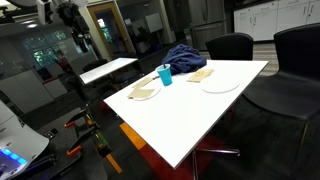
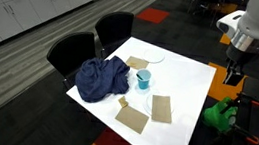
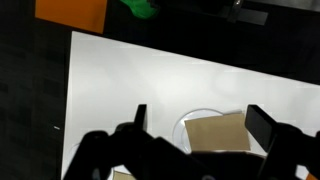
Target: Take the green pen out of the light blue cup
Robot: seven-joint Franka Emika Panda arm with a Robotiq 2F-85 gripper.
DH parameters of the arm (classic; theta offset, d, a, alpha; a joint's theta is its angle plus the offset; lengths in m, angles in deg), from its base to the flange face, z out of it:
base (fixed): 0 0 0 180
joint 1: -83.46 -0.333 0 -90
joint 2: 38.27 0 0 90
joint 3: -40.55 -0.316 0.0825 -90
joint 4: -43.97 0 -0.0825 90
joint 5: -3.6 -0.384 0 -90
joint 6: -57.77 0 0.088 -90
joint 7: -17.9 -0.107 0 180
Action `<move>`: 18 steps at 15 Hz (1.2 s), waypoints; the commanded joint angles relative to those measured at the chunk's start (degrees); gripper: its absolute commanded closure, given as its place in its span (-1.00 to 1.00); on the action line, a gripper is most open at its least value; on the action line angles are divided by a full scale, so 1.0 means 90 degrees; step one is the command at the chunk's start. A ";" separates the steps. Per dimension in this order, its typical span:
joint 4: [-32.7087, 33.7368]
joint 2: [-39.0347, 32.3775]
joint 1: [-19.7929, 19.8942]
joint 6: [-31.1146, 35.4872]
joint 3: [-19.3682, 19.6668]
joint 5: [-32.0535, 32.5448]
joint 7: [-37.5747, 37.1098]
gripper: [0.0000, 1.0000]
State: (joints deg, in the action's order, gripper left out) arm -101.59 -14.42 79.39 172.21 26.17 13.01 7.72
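Note:
The light blue cup (image 1: pixel 165 76) stands upright near the middle of the white table (image 1: pixel 200 115), beside a blue cloth. It also shows in an exterior view (image 2: pixel 143 81). A thin pen (image 1: pixel 162 69) sticks out of it; its colour is too small to tell. My gripper (image 2: pixel 232 75) hangs above the table near its edge, far from the cup, and shows dark in an exterior view (image 1: pixel 79 44). In the wrist view the gripper (image 3: pixel 200 122) is open and empty. The cup is out of that view.
A crumpled blue cloth (image 2: pixel 101 80) lies by the cup. Brown napkins (image 2: pixel 161 108) lie on the table, one on a white plate (image 3: pixel 190 122). Black chairs (image 2: pixel 72 50) stand at the far side. A green object (image 2: pixel 219 115) sits on my black stand near the gripper.

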 commanded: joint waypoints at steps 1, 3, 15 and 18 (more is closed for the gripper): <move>0.0335 -0.0559 -0.0134 0.0281 0.0147 0.0089 0.0100 -1.00; 0.0434 -0.0827 -0.0143 0.0557 0.0153 0.0125 0.0112 -1.00; 0.0869 -0.2499 -0.0048 0.3705 0.0567 0.0296 0.0023 -1.00; 0.1101 -0.3012 -0.0010 0.4257 0.0757 0.0589 -0.0039 -1.00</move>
State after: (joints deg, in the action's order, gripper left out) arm -94.71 -36.82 79.07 206.76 31.45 15.45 7.89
